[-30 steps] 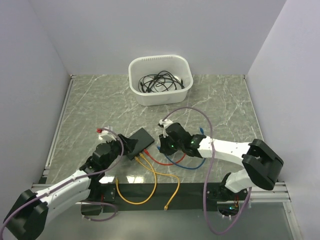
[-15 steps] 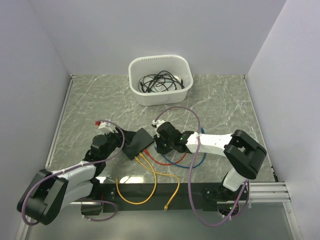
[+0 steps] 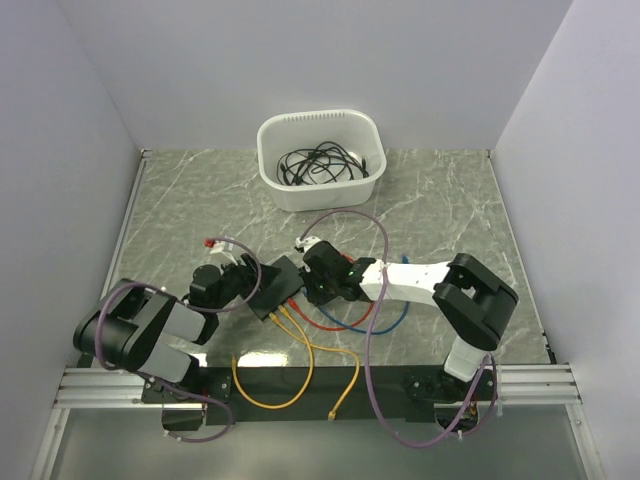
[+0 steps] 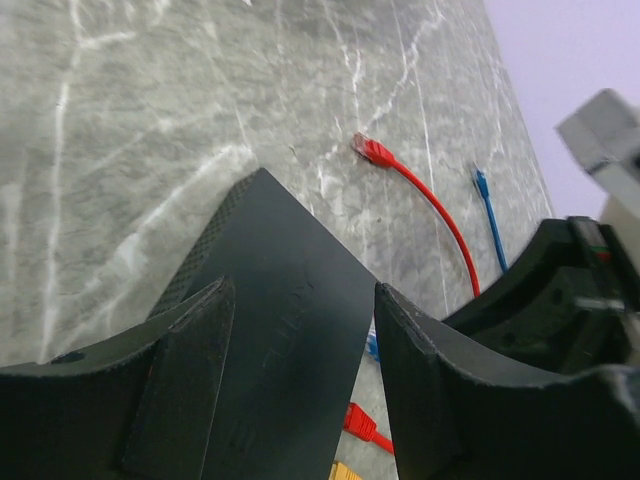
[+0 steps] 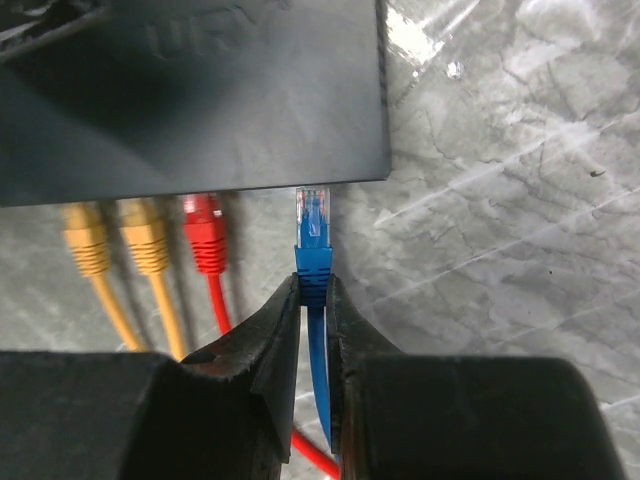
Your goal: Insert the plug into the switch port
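The switch is a flat black box [image 3: 284,282] [image 5: 200,90] with its port row along the near edge [image 5: 250,185]. Two yellow plugs [image 5: 147,240] and a red plug [image 5: 205,240] sit in ports. My right gripper [image 5: 314,290] [image 3: 310,288] is shut on the blue plug [image 5: 315,250]. The plug's clear tip is right at the box edge beside the red plug. My left gripper [image 4: 300,300] [image 3: 256,284] is open, its jaws wide over the box [image 4: 280,330], the left finger overlapping the box top.
A white tub [image 3: 300,195] of black cables stands at the back. Yellow cables [image 3: 300,370] loop toward the front rail. Red [image 3: 335,322] and blue [image 3: 390,325] cables lie right of the box, their free ends [image 4: 375,150] [image 4: 482,182] beyond it.
My right gripper has moved left with the blue plug, up to the box edge. My left arm has folded back while its gripper stayed at the box, shifting slightly up.
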`<state>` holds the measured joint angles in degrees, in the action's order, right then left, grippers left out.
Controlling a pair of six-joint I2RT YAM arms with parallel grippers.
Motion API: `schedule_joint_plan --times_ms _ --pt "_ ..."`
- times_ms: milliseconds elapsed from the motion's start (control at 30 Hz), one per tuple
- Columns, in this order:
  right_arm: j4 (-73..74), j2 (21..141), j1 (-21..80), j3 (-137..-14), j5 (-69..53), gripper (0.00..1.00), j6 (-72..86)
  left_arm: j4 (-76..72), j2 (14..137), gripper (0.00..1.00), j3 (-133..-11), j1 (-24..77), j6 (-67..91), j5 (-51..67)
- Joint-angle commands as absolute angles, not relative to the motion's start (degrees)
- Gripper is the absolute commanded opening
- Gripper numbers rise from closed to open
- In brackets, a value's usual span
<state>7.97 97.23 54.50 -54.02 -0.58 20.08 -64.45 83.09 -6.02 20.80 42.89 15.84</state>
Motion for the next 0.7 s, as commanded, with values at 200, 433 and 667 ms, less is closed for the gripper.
schedule_joint_plan --times_ms 200,433,667 --pt "7.03 99.49 55.11 -56.34 2.81 0.00 20.92 -77.26 89.12 0.59 -7.12 20.57 43.68 21.27" --pt "6.07 97.56 55.46 -55.64 2.90 0.00 21.18 -79.45 91.76 0.62 -5.80 20.57 42.81 20.74" --pt "6.06 95.36 56.16 -55.90 3.25 0.00 21.27 -78.05 91.42 0.66 -6.33 20.57 41.22 18.64"
